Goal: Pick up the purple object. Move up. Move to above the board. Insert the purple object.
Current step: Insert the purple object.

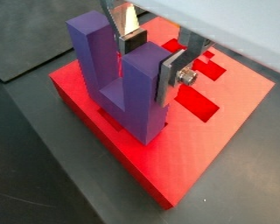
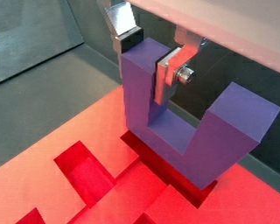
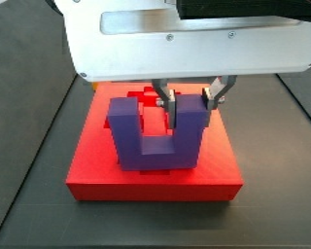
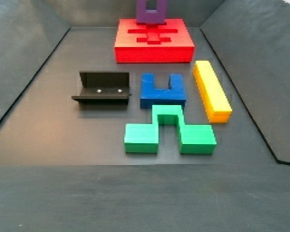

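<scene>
Insert step in hand. End effector [image 1: 152,59] pinching one prong of purple block [image 1: 122,80], upright, base just above a cut-out of red board [image 1: 195,162]. Next: prob. press down, then release.

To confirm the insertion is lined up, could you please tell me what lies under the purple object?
Under the purple object, held on one prong by the gripper, is the board. A dark red recess shows around its base; the bottom itself is hidden.

Pincer [image 3: 189,100] over board [image 3: 93,165]; surrounding floor [image 3: 28,185] has other pieces.
</scene>
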Tool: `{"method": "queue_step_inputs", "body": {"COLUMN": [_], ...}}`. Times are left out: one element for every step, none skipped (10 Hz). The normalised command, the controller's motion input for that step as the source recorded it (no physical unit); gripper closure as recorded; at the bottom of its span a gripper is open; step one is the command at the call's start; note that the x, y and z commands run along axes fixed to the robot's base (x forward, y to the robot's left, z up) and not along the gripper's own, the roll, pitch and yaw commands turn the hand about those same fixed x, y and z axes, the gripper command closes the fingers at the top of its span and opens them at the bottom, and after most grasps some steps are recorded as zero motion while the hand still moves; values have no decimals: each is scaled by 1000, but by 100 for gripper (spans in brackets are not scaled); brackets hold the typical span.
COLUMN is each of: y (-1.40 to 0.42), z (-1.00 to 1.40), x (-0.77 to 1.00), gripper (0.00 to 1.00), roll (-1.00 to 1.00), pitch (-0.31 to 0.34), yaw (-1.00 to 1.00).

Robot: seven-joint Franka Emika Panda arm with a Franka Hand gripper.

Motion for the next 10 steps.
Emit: {"method": "queue_step_inputs", "body": {"y": [226,249,157,-11,-120,-126,-163,-146,-140,-54], "z": [0,0,0,-160,-197,-229,-94,-100,-460,-746], "x": [0,-40,-26,-54,-100,-171,0,14,0,0], "gripper": [100,100,100,100,100,100,100,100,100,100], "roll": [86,34,27,59,69,0,-100,-53,0,-10], "pitch": [26,33,21,0,0,0,-29,-26,-67,-139], "yaw": [-71,-117,-89,0,0,0,0,29,17,40]}}
